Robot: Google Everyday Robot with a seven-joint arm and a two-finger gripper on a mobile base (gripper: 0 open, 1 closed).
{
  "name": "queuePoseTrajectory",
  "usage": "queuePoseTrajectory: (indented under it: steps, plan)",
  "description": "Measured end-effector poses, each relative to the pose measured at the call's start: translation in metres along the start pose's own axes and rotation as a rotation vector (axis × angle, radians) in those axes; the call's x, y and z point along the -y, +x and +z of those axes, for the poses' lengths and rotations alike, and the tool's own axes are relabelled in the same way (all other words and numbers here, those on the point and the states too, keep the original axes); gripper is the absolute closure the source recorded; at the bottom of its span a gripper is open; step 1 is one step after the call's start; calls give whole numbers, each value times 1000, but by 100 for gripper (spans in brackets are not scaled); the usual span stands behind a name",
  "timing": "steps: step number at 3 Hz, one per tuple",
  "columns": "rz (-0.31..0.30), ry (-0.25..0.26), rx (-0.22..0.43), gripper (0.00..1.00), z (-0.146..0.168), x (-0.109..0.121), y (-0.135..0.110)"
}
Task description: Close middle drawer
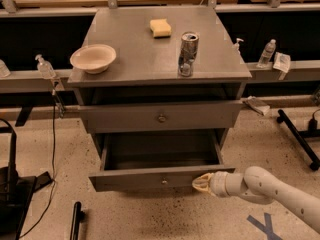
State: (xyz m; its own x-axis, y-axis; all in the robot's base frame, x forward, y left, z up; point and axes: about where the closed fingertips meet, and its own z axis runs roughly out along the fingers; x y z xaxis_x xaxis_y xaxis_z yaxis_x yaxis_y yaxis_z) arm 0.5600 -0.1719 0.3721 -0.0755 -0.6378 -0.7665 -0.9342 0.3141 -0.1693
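The middle drawer (150, 178) of the grey cabinet is pulled far out and its inside is empty. Its flat front carries a tiny round knob (164, 181). My gripper (200, 183), cream-tipped on a white arm coming in from the lower right, is shut. It sits against the right part of this drawer's front, to the right of the knob. The top drawer (160, 116) above stands slightly out.
On the cabinet top (135, 64) are a cream bowl (93, 58), a yellow sponge (160, 27) and a metal can (188, 53). Black stands are at the left (10, 184) and right (300, 139) on the speckled floor. Bottles (267, 53) stand on the side rails.
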Motion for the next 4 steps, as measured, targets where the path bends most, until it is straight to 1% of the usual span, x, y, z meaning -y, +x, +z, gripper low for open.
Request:
queuePoseTrajectory:
  steps: [1,2,3,4]
  plan:
    - [23,15,11,100,14,20,0]
    - [23,15,12,100,14,20,0]
    - [28,17,20,100,23,29,0]
    - [29,43,22,100,37,53,-5]
